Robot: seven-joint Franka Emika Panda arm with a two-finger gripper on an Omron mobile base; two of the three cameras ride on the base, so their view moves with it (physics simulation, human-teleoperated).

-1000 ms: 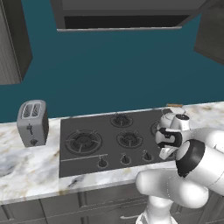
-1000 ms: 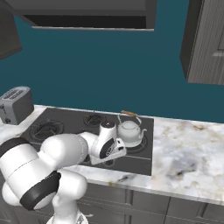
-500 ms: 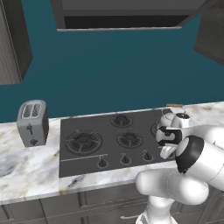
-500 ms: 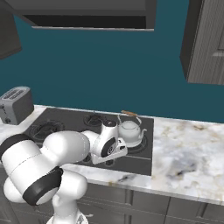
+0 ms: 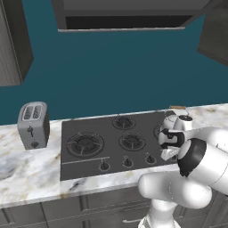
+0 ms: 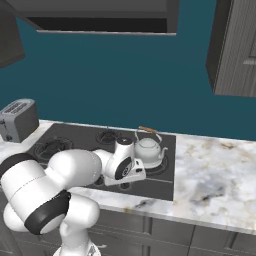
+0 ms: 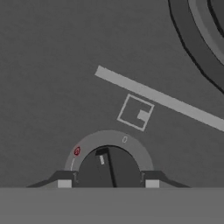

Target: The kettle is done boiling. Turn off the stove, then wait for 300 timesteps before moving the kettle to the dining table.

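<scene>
The stove (image 5: 89, 133) is a dark-grey cooktop set in the marble counter. The whitish kettle (image 6: 148, 149) stands on its back right burner, and my arm partly hides the kettle (image 5: 179, 120) in the left base view. My hand reaches down over the front row of knobs, just in front of the kettle. In the hand view my gripper (image 7: 108, 179) is open around a round black knob (image 7: 109, 168), one fingertip out to each side. The knob's white mark points between a red dot (image 7: 77, 151) and a "0" mark (image 7: 124, 139). The dining table is out of view.
A grey two-slot toaster (image 5: 33, 124) stands on the counter left of the stove. Bare marble counter (image 6: 215, 175) stretches to the stove's right. A dark hood (image 5: 124, 18) and cabinets hang above. Other black knobs (image 5: 103, 166) line the stove's front edge.
The jaws are still wide apart around the knob. The arm and hand have barely moved, and the kettle stands where it was.
</scene>
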